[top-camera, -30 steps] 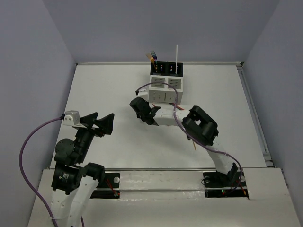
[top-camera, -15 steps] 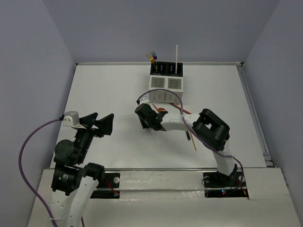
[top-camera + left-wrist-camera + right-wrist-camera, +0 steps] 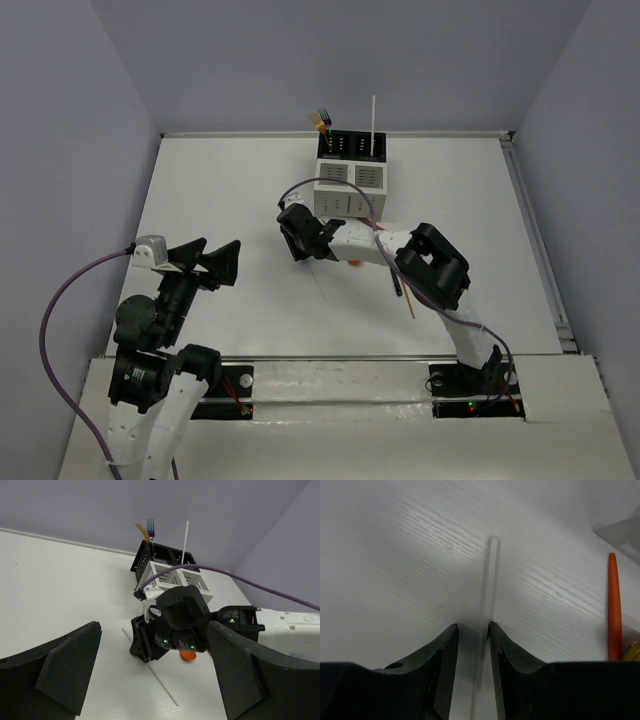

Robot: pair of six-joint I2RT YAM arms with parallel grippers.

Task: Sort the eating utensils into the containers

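The containers (image 3: 350, 180) stand at the back of the table as one caddy of white and black boxes. A white stick (image 3: 373, 122) and forks (image 3: 321, 120) stick up from its black boxes. My right gripper (image 3: 298, 240) is down on the table in front of it. Its jaws (image 3: 473, 627) are open around a white stick (image 3: 491, 575) lying flat, which runs along the right finger. Just to the right of that gripper lies an orange spoon (image 3: 188, 655). My left gripper (image 3: 212, 256) hangs wide open and empty at the near left.
An orange stick (image 3: 614, 605) lies on the table to the right of the right gripper's jaws. A black stick (image 3: 397, 285) and a wooden stick (image 3: 408, 300) lie under the right arm. A purple cable (image 3: 330, 185) loops in front of the caddy.
The right gripper's jaws have opened and now straddle the white stick on the table. That wrist swung a little toward me and back. The left arm has not moved.
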